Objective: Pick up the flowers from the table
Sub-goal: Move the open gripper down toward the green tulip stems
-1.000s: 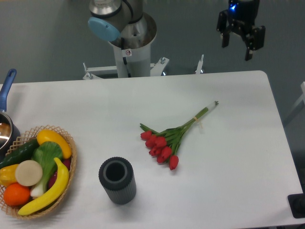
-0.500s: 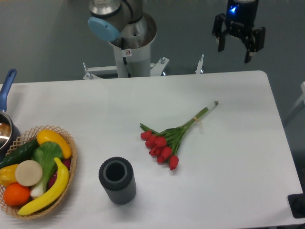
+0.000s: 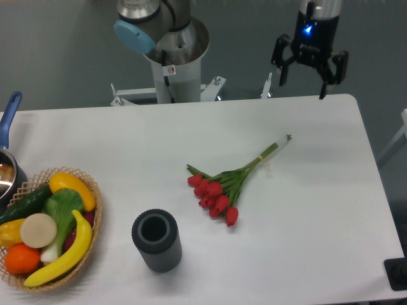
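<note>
Red tulip buds on thin green stems, tied into a small bunch of flowers (image 3: 230,183), are lying on the large white rectangular desk (image 3: 318,210) near its middle, the buds pointing toward the front left and the pale stem ends pointing toward the back right. High over the desk's far right edge, the black two-finger gripper (image 3: 310,75) is hanging with its fingers pointing down and spread wide, holding nothing, a small blue light glowing on the body above it; it is sitting well apart from the flowers. In front of the bunch and to its left, a dark grey ribbed cylindrical cup (image 3: 156,240) is standing upright with its mouth open to the camera. At the desk's left edge, a woven wicker basket (image 3: 93,223) is holding a yellow banana, an orange, a green cucumber and other fruit and vegetables, and just beyond it a metal pot with a blue handle (image 3: 9,117) is showing partly. Behind the desk, the grey robot base with a light blue cap (image 3: 170,39) is rising.
</note>
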Controlling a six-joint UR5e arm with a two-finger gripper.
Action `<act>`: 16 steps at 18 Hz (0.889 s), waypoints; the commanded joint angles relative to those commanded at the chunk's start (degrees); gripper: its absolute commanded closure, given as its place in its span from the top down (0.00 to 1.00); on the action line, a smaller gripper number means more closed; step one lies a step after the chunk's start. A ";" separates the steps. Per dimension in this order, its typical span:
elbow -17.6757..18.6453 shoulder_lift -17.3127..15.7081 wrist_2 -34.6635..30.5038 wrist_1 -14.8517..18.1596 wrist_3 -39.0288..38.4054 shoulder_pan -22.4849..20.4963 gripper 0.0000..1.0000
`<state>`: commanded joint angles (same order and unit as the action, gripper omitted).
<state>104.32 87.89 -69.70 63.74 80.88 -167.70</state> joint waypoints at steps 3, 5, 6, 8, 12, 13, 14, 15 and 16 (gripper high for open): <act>0.27 2.19 -0.26 -4.40 -3.52 2.46 1.00; 0.27 3.69 -0.44 -6.95 -3.88 3.34 1.00; 0.53 4.22 -0.44 -7.57 -3.97 3.87 1.00; 1.05 4.66 -0.53 -7.75 -4.15 4.92 1.00; 3.60 6.15 -0.79 -7.84 -3.80 6.51 1.00; 3.78 6.50 -1.14 -7.84 -3.71 6.51 1.00; 3.96 6.86 -2.19 -7.84 -3.53 6.51 1.00; 4.05 7.56 -3.85 -7.93 -2.58 6.60 1.00; 3.96 8.17 -6.13 -8.19 -1.35 7.64 1.00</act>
<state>108.28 96.06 -75.83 55.55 79.53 -160.06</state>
